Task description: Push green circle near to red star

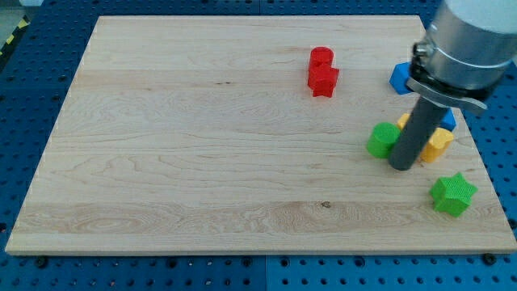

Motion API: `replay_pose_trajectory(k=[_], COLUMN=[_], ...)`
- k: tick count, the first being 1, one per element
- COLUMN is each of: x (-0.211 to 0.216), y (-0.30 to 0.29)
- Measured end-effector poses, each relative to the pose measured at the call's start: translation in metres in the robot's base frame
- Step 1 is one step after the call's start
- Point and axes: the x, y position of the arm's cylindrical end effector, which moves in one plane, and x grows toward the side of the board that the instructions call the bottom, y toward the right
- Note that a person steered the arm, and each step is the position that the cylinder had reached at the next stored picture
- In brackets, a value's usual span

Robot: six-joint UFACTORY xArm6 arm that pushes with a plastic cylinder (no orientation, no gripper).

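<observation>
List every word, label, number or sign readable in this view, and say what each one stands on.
None: no text, number or logo can be read anywhere.
The board is bare wood.
The blocks are plain: red star, red cylinder, green circle, green star, two blue blocks, yellow ones.
My tip, just right of the green circle, carries no marking.
The yellow-black stripe at the view's top left is a pattern, not writing.

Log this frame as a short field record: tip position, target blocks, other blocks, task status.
tip: my tip sits just to the view's right of the green circle, touching or nearly so
target: red star, with a red block just above it
others: green star, blue block, yellow block partly hidden by the rod
surface: wooden board
status: green circle not yet near the red star
</observation>
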Motion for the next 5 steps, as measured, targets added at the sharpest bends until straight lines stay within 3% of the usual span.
replay_pose_trajectory(k=[3, 5], x=[-0.053, -0.042], y=[-0.034, -0.034])
